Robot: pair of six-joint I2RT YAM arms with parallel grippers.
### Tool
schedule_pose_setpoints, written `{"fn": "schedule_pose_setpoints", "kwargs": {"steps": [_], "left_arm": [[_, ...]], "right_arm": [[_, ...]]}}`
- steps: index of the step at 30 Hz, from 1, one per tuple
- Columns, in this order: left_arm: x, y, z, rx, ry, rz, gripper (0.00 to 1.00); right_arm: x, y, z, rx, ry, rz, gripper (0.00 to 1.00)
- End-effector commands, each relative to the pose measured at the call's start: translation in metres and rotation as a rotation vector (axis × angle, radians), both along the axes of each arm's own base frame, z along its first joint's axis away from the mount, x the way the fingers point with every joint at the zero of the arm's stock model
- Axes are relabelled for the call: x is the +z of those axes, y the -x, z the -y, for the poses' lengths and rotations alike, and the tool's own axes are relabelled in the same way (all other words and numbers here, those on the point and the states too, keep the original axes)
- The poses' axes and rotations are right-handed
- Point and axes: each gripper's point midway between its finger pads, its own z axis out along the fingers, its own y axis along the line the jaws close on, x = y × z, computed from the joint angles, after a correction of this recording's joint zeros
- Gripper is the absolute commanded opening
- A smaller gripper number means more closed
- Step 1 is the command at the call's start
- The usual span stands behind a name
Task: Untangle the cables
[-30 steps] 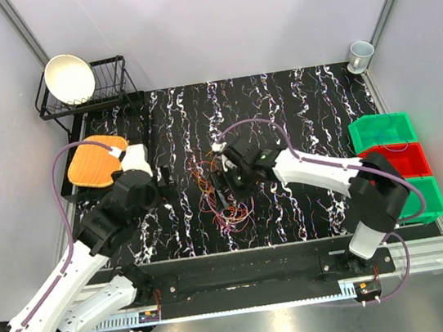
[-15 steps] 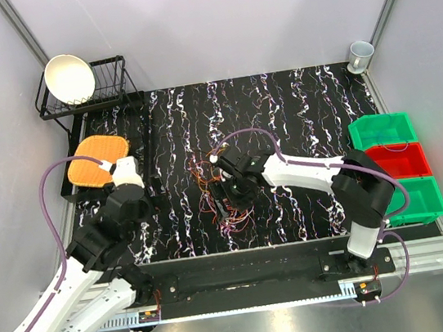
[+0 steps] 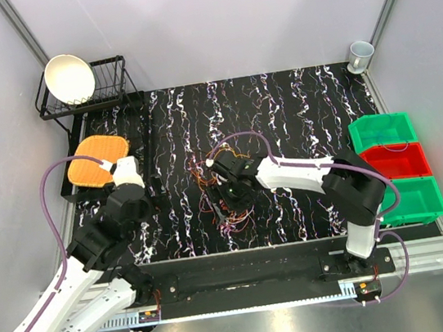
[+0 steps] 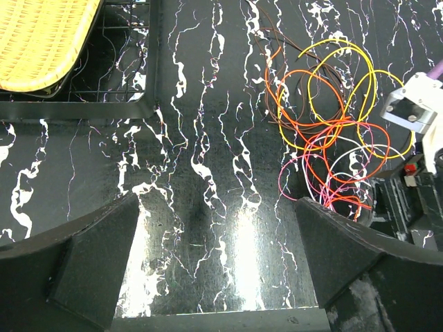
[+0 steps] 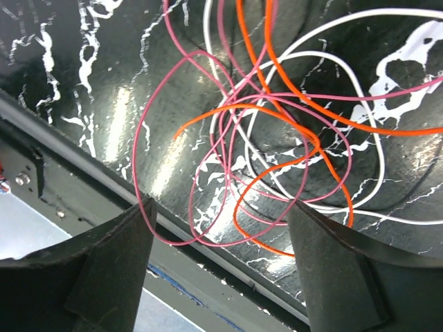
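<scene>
The cables (image 3: 220,203) lie as one tangle of thin orange, yellow, pink, red and white loops on the black marbled table, left of centre. My right gripper (image 3: 226,200) is open and empty, low over the tangle's near part. In the right wrist view (image 5: 220,204) pink and orange loops (image 5: 315,142) lie between and beyond its fingers. My left gripper (image 3: 132,203) is open and empty, to the left of the tangle and apart from it. In the left wrist view (image 4: 218,207) bare table lies between its fingers, and the cables (image 4: 325,124) are at the upper right.
An orange-yellow mat (image 3: 97,160) lies on a black wire tray at the left, also in the left wrist view (image 4: 41,34). A dish rack with a white bowl (image 3: 70,78) stands behind it. Green (image 3: 382,131) and red (image 3: 402,159) bins sit at the right, a cup (image 3: 361,54) at the back right. The table's front edge (image 5: 208,277) is close below my right gripper.
My left arm has moved slightly to the left and nearer, away from the tangle. My right gripper has moved lower over the cables.
</scene>
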Motion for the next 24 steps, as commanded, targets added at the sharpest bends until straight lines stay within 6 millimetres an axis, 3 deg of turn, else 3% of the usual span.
{"fn": "schedule_pose_setpoints", "kwargs": {"steps": [1, 2, 6, 11, 12, 13, 14, 17, 20, 21, 22, 23, 24], "left_arm": [[0.004, -0.005, -0.001, 0.021, 0.009, 0.027, 0.99], [0.004, -0.005, -0.001, 0.021, 0.008, 0.026, 0.99], [0.003, -0.005, -0.001, 0.021, 0.003, 0.023, 0.99], [0.004, -0.005, -0.001, 0.021, 0.004, 0.024, 0.99], [0.004, -0.005, -0.001, 0.021, 0.005, 0.025, 0.99], [0.004, -0.005, -0.001, 0.019, 0.004, 0.024, 0.99], [0.003, -0.005, -0.001, 0.020, 0.004, 0.022, 0.99], [0.003, -0.005, 0.000, 0.016, 0.006, 0.021, 0.99], [0.003, -0.005, 0.000, 0.015, 0.007, 0.020, 0.99], [0.004, -0.005, 0.001, 0.012, 0.008, 0.021, 0.99], [0.004, -0.005, 0.001, 0.012, 0.009, 0.020, 0.99], [0.003, -0.004, 0.001, 0.011, 0.008, 0.019, 0.99], [0.003, -0.004, 0.001, 0.009, 0.009, 0.018, 0.99]], "right_arm": [[0.009, -0.016, -0.016, -0.019, -0.022, 0.065, 0.79], [0.008, -0.016, -0.016, -0.022, -0.019, 0.063, 0.77], [0.008, -0.020, -0.018, -0.029, -0.015, 0.070, 0.55], [0.011, -0.024, -0.022, -0.032, -0.020, 0.084, 0.18], [0.016, -0.027, -0.025, -0.034, -0.031, 0.095, 0.13], [0.022, -0.029, -0.026, -0.034, -0.038, 0.107, 0.01], [0.029, -0.033, -0.027, -0.038, -0.043, 0.127, 0.00], [0.069, -0.045, -0.038, -0.039, -0.102, 0.196, 0.00], [0.127, -0.059, -0.048, -0.043, -0.186, 0.294, 0.00], [0.158, -0.066, -0.054, -0.049, -0.233, 0.345, 0.00], [0.176, -0.069, -0.050, -0.044, -0.242, 0.384, 0.00], [0.207, -0.081, -0.051, -0.070, -0.270, 0.461, 0.00], [0.222, -0.084, -0.047, -0.080, -0.270, 0.498, 0.00]]}}
